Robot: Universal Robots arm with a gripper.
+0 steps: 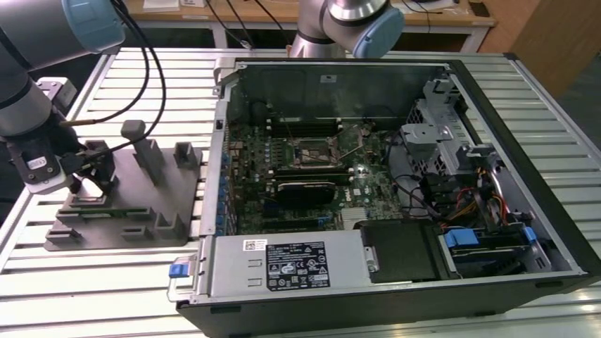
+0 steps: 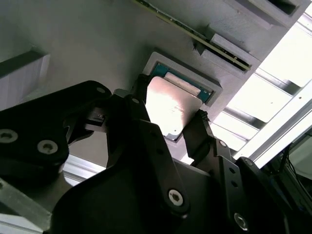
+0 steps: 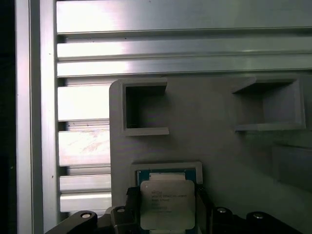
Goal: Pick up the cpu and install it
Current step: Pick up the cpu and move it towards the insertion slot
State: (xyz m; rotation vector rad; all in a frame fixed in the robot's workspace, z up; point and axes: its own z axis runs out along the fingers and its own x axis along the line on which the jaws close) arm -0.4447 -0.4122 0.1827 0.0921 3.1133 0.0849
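Observation:
In both wrist views the cpu (image 3: 167,204) (image 2: 170,105) is a flat silver square held between two black fingers (image 2: 140,90). My gripper (image 2: 170,114) (image 3: 167,214) is shut on its opposite edges. The chip has a green rim and sits in a shallow square pocket (image 3: 168,170) in the grey holder (image 3: 214,136), and part of that pocket shows beyond it. In the exterior view my gripper (image 1: 89,169) hangs over the holder (image 1: 122,222) at the exterior view's left. The black-framed socket (image 1: 314,151) lies on the motherboard inside the open computer case.
The open case (image 1: 395,176) takes up the middle and the exterior view's right, with a grey power supply box (image 1: 286,264) at its front and drive cages with cables. Upright posts (image 1: 150,158) rise from the holder. A slatted aluminium table (image 1: 141,77) lies beneath. Cables hang from my arm.

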